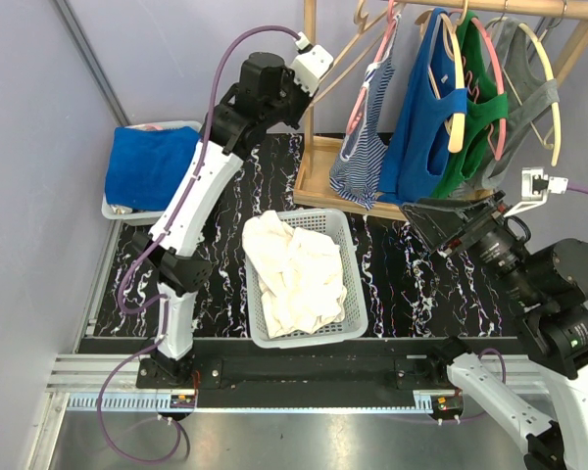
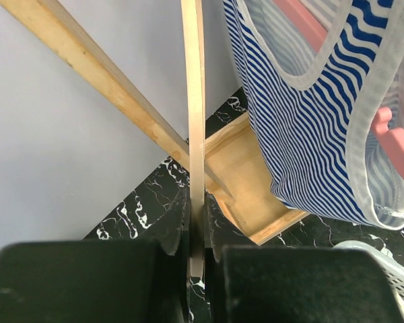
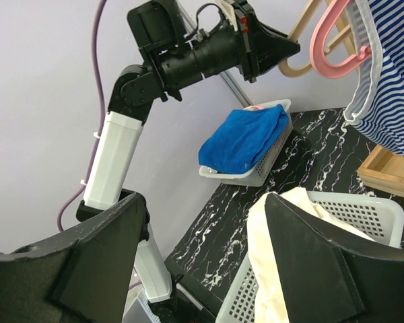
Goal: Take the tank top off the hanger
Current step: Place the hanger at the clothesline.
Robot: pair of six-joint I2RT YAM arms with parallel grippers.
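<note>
Blue-and-white striped tank top hangs limp on a pink plastic hanger at the left end of the wooden rack, shoulders cropped off in the left wrist view. Left tool is pinched on a thin, bare wooden hanger beside it. Right tool gapes wide, holding nothing, over the marbled worktop.

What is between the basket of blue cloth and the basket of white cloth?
The left arm crosses that gap above bare black marbled table; nothing else sits between the blue-cloth basket and the white-cloth basket. The top view shows it.
</note>
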